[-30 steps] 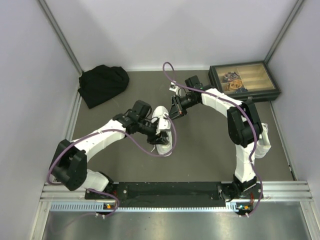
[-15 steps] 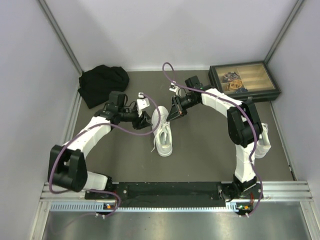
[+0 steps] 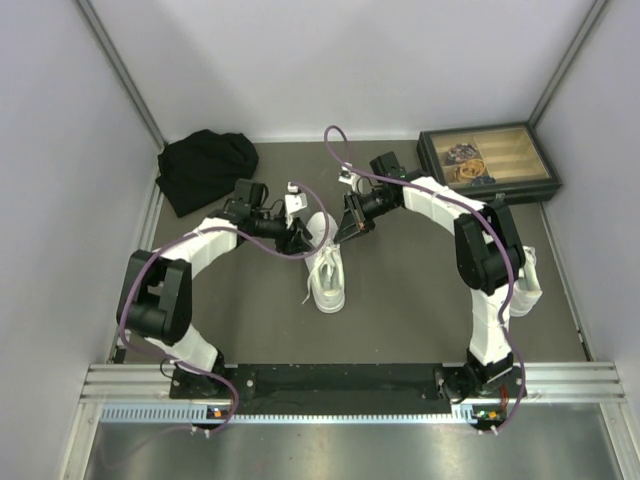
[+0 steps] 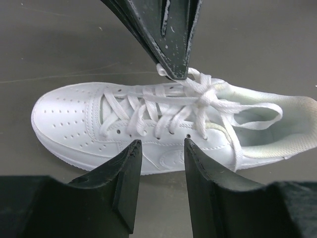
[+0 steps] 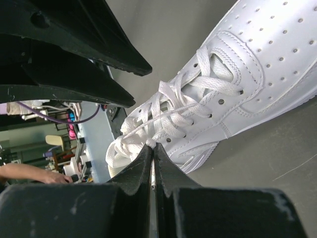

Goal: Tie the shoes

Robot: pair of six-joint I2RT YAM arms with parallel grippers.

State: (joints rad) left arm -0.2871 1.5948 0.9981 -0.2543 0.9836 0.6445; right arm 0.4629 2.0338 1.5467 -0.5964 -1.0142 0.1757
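A white low-top sneaker [image 3: 328, 272] lies on the dark table, heel toward the arm bases. In the left wrist view the sneaker [image 4: 74, 119] lies sideways with its toe at the left and its laces [image 4: 198, 96] loosely crossed and knotted. My right gripper [image 3: 341, 231] is near the shoe's middle, shut on a white lace strand [image 5: 154, 140]; it also shows in the right wrist view [image 5: 152, 145]. My left gripper [image 3: 302, 238] is open and empty just left of the shoe, its fingers [image 4: 130, 168] level with the shoe's side.
A black cloth bundle [image 3: 205, 168] lies at the back left. A dark box with a wooden tray [image 3: 488, 158] stands at the back right. Grey walls close in the left, back and right sides. Purple cables trail from both arms.
My left gripper has come off the top of the shoe, swung back and left, then edged close to the shoe's left side. The right gripper has held its place.
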